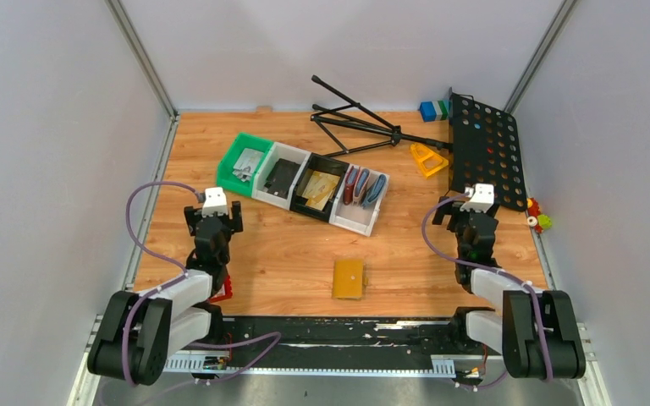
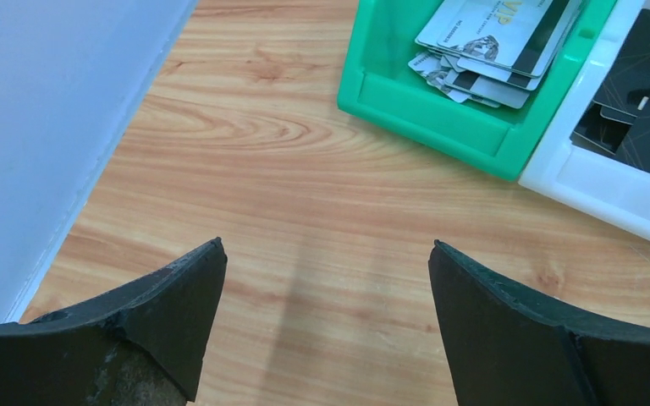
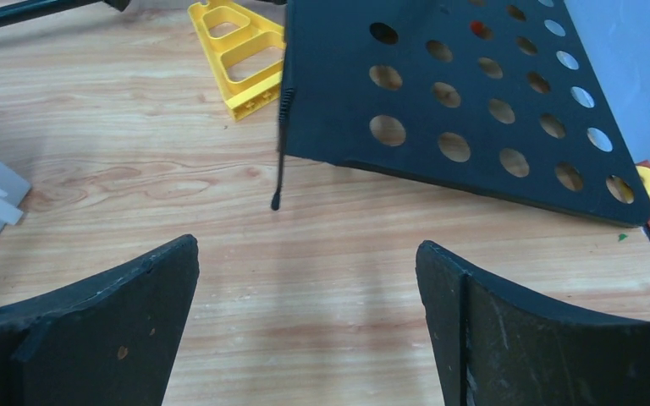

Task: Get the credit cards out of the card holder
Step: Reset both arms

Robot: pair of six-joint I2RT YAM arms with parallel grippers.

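Left claw [image 2: 326, 245] and right claw [image 3: 306, 243] both gape empty, while the folded card holder [image 1: 349, 279] on the surface [image 1: 288, 258] looks light, pliant, probably best pinched along its opening edge.

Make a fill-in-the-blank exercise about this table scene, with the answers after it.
1. The bin holding the pale cards is coloured ____.
2. The left gripper and the right gripper both stand ____.
3. The mustard card holder rests on the wooden ____.
Missing words: green; open; table.
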